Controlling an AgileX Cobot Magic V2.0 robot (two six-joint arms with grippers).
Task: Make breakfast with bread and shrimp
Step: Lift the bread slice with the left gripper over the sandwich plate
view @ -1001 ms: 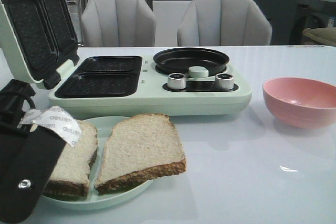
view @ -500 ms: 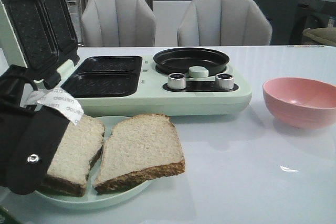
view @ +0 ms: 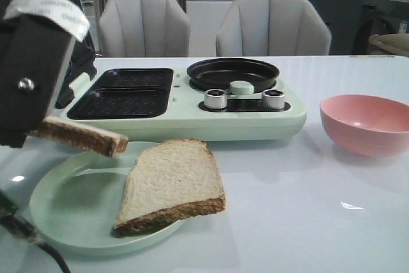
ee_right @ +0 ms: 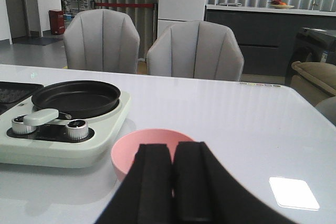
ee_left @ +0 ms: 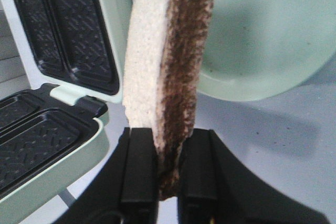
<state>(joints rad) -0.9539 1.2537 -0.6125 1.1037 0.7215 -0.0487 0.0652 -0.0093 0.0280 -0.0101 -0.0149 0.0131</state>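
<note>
My left gripper [view: 39, 127] is shut on one slice of bread [view: 83, 137] and holds it by its edge, level, in the air above the left part of the pale green plate [view: 70, 212]. In the left wrist view the slice [ee_left: 163, 61] stands edge-on between the black fingers [ee_left: 140, 166]. The other bread slice [view: 172, 180] lies flat on the plate's right half. My right gripper [ee_right: 172, 153] is shut with nothing in it, just in front of the pink bowl [ee_right: 131, 150]. No shrimp is in view.
A pale green breakfast maker [view: 185, 116] stands behind the plate, its lid open, with two dark sandwich wells [view: 124, 94], a round black pan [view: 232, 71] and two knobs. The pink bowl [view: 367, 123] sits at the right. Two grey chairs stand beyond the table.
My left gripper has risen from the plate with the left slice in it. That slice now hangs above the plate, whose left half is bare. The other slice stayed put.
</note>
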